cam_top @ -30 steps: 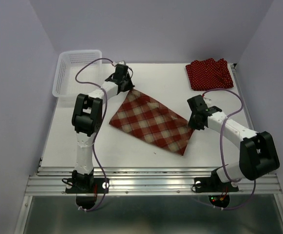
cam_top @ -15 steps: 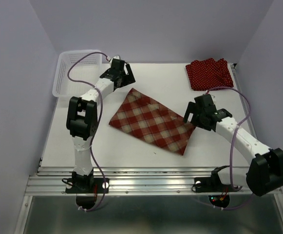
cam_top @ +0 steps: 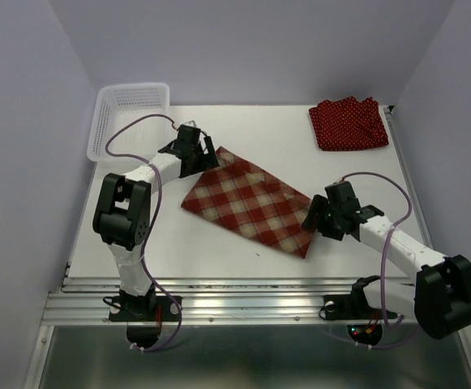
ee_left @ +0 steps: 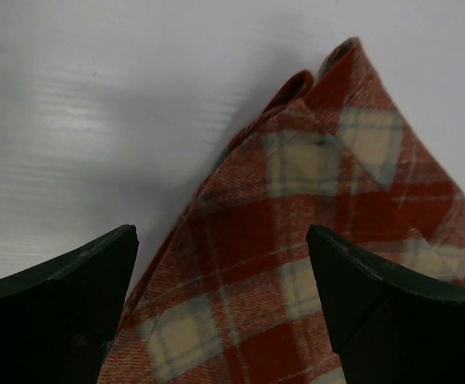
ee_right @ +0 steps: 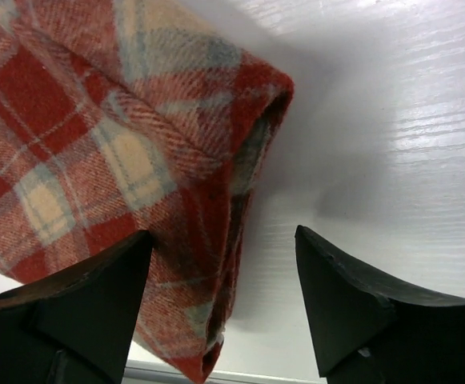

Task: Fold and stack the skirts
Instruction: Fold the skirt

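Left wrist: plaid skirt (ee_left: 312,240) corner between spread left pincer (ee_left: 220,240), apparently untouched

Plaid skirt (cam_top: 251,203) folded flat, angled, centre; polka-dot skirts (cam_top: 348,123) far-right corner.

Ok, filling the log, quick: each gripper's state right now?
Left gripper: open, holding nothing, above a plaid skirt corner.
Right gripper: open, holding nothing, at the skirt's edge.

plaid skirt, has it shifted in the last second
No. The plaid skirt lies at the same spot and angle against the table's near edge.
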Robot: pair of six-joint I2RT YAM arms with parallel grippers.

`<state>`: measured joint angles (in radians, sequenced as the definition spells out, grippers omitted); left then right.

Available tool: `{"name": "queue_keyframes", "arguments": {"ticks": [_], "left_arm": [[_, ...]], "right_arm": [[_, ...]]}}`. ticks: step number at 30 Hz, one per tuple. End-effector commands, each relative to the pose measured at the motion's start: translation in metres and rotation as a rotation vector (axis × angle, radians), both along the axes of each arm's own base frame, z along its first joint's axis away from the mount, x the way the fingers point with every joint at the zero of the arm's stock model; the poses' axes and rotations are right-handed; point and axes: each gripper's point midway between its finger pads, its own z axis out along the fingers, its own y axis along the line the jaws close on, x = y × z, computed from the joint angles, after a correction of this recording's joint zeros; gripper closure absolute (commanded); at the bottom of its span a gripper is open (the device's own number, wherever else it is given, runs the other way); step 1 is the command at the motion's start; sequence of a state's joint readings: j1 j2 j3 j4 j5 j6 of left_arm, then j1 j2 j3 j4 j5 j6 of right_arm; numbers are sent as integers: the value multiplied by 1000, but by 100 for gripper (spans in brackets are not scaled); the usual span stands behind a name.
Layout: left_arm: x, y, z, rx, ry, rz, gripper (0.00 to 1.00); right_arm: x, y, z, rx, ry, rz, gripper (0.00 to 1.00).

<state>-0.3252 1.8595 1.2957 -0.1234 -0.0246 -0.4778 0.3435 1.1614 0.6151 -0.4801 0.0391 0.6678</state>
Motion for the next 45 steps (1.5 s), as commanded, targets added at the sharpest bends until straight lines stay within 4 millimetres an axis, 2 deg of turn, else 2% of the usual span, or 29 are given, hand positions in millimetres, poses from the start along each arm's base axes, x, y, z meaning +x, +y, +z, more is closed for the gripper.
{"name": "queue_keyframes", "arguments": {"ticks": [1, 4, 7, 8, 9, 11, 13, 16, 17, 19, 20, 22, 24, 25, 26, 27, 28, 29, 32, 34, 37, 38, 39, 41, 43, 44, 45], "left_arm": [[-12, -5, -5, -23, 5, -55, 1], [-22, -3, -20, -15, 37, -63, 2], [-30, -1, -30, -7, 62, -72, 9], [-32, -1, -33, -7, 70, -74, 12], [-34, -1, -36, -8, 77, -78, 22], [-40, -2, -43, -14, 96, -87, 34], [-45, -1, -48, -15, 112, -91, 40], [-52, -1, -54, -15, 132, -97, 55], [-54, -1, -54, -20, 132, -99, 58], [-60, -2, -55, -35, 141, -93, 62], [-61, -2, -55, -40, 141, -91, 62], [-66, -4, -55, -57, 138, -85, 72], [-70, -9, -56, -72, 142, -94, 73], [-73, -10, -59, -71, 148, -99, 74], [-76, -15, -57, -74, 147, -102, 74], [-78, -18, -57, -77, 147, -110, 76], [-82, -24, -56, -81, 144, -123, 76], [-83, -28, -54, -91, 142, -123, 76], [-87, -39, -47, -110, 132, -135, 78], [-87, -45, -42, -127, 122, -136, 79], [-86, -56, -37, -149, 99, -149, 80], [-85, -59, -36, -159, 93, -154, 83], [-86, -60, -37, -163, 91, -159, 84], [-84, -64, -38, -182, 87, -155, 86], [-85, -70, -38, -202, 87, -174, 86], [-86, -72, -40, -208, 90, -177, 87], [-85, -75, -38, -216, 84, -182, 87]], "right_arm": [[7, 6, -2, 63, -55, -19, 24], [5, 3, -10, 68, -60, -30, 28], [-1, 9, -21, 99, -41, -12, 31], [-1, 9, -24, 99, -37, -14, 32], [0, 9, -26, 99, -37, -17, 32], [0, 10, -31, 100, -29, -15, 35], [3, 9, -34, 104, -29, -22, 37], [8, 7, -36, 101, -31, -34, 53], [11, 3, -35, 95, -35, -49, 66], [21, -3, -28, 84, -59, -54, 79], [25, -4, -25, 92, -67, -51, 81], [37, -10, -11, 111, -77, -44, 87], [40, -9, 0, 109, -79, -4, 91], [34, -12, 1, 83, -43, 3, 94], [46, -16, 16, 55, -76, 3, 99], [41, -21, 17, 19, -49, 18, 99], [52, -27, 30, -10, -69, 5, 99], [54, -30, 34, -34, -64, 19, 99], [48, -35, 35, -82, 28, 44, 100], [52, -41, 48, -127, 41, 52, 99], [63, -40, 69, -140, 37, 78, 99], [62, -39, 71, -139, 58, 89, 99], [72, -38, 86, -135, 30, 87, 99], [76, -39, 97, -144, 42, 76, 99], [76, -33, 101, -156, 82, 87, 99], [85, -30, 114, -164, 55, 88, 99], [80, -21, 115, -176, 85, 108, 99]]}}
